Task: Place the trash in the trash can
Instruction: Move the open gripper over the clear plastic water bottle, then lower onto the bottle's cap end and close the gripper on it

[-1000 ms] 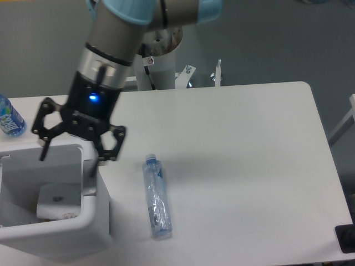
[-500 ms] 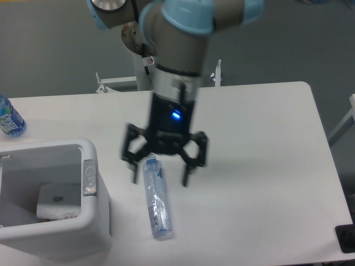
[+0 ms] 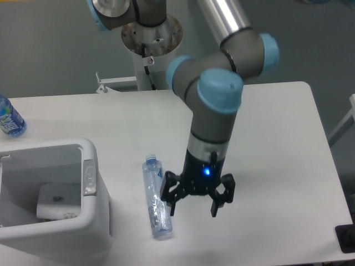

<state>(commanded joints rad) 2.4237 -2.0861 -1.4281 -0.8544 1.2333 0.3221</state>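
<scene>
Gripper (image 3: 192,209) hangs low over the table (image 3: 266,144), fingers spread wide, nothing in them. The clear bottle (image 3: 155,198) lies flat just at its nine o'clock, cap toward twelve. Further out at nine sits the white trash can (image 3: 89,177), the white packet (image 3: 55,202) lying inside it. A blue-tinted bottle (image 3: 9,117) stands at the far ten o'clock edge.

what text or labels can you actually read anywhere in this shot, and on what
None can be read.
Clear bottle on the table: blue label, print too blurred.
Blue-tinted bottle at the left edge: green-blue label, lettering too small.
White packet in the trash can: dark print, unreadable.
Sticker on the robot base: red mark, too small.
</scene>
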